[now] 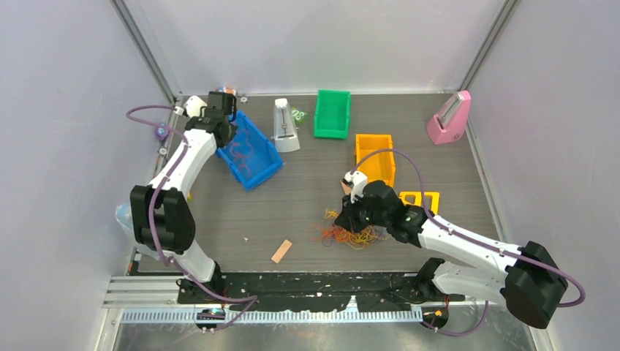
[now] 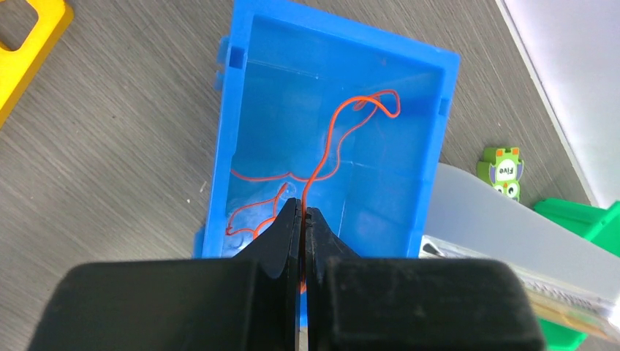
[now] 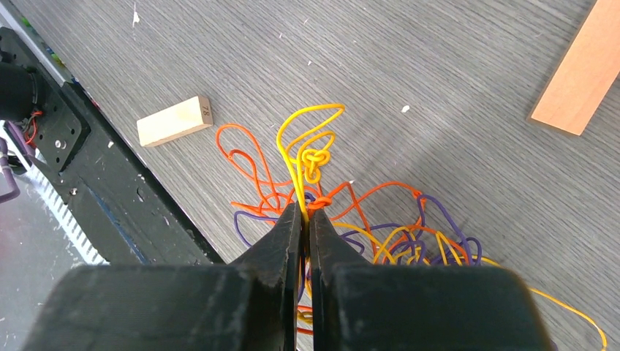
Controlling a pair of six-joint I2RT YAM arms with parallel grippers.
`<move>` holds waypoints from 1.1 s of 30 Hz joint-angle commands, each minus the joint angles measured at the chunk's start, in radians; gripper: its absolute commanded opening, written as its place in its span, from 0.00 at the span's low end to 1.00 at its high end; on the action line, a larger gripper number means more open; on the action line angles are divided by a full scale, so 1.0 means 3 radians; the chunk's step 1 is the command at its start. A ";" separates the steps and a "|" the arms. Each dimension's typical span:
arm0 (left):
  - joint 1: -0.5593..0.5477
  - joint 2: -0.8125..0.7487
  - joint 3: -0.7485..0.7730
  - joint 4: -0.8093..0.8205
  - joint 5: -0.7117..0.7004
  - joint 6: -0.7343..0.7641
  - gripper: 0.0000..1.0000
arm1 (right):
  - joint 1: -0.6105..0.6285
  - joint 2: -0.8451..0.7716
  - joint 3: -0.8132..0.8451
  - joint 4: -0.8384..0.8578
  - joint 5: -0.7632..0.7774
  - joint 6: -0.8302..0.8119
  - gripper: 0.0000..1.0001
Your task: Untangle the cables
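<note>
A: Top cam: cables (image 1: 351,235) are a small blur on the table, 6 o'clock of orange bin (image 1: 374,157). R wrist hides the grip.

B: Wrist cams show it. R gripper (image 3: 307,212) is pinched on a yellow strand (image 3: 311,131) of the orange/purple/yellow tangle, its near part under the fingers. L gripper (image 2: 301,208) clamps an orange strand (image 2: 343,124) over blue bin (image 2: 227,146).

The top camera looked down from above and behind the arms (image 1: 183,161) over the whole table (image 1: 292,212). The left wrist camera looked close past the left gripper (image 2: 302,208) into the blue bin (image 2: 228,146); the right one hung close over the cables (image 3: 322,201). The top view showed both spots
</note>
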 commanded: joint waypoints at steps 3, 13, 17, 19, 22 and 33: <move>0.0118 0.0276 -0.0028 0.0337 0.0029 0.0138 0.00 | 0.0014 0.0041 0.0091 0.0161 -0.0064 -0.0085 0.05; 0.0131 0.0289 0.0100 0.0531 0.0590 0.0784 0.64 | 0.0015 0.0249 0.0151 0.0405 -0.0276 -0.0102 0.05; 0.0131 -0.0074 0.0038 0.0475 0.0740 0.1047 0.84 | 0.0014 0.0323 0.0172 0.0518 -0.0330 -0.0075 0.06; 0.0131 -0.0263 -0.0042 0.0459 0.0926 0.1182 0.94 | 0.0023 0.0365 0.0193 0.0574 -0.0328 -0.0053 0.05; 0.0125 -0.0552 -0.0279 0.0520 0.1401 0.1438 1.00 | 0.0155 0.0482 0.0328 0.0504 -0.0207 -0.0099 0.05; 0.0109 -0.1953 -0.2013 0.1468 0.2401 0.1637 1.00 | 0.0370 0.0682 0.0609 0.0716 -0.0085 0.0094 0.72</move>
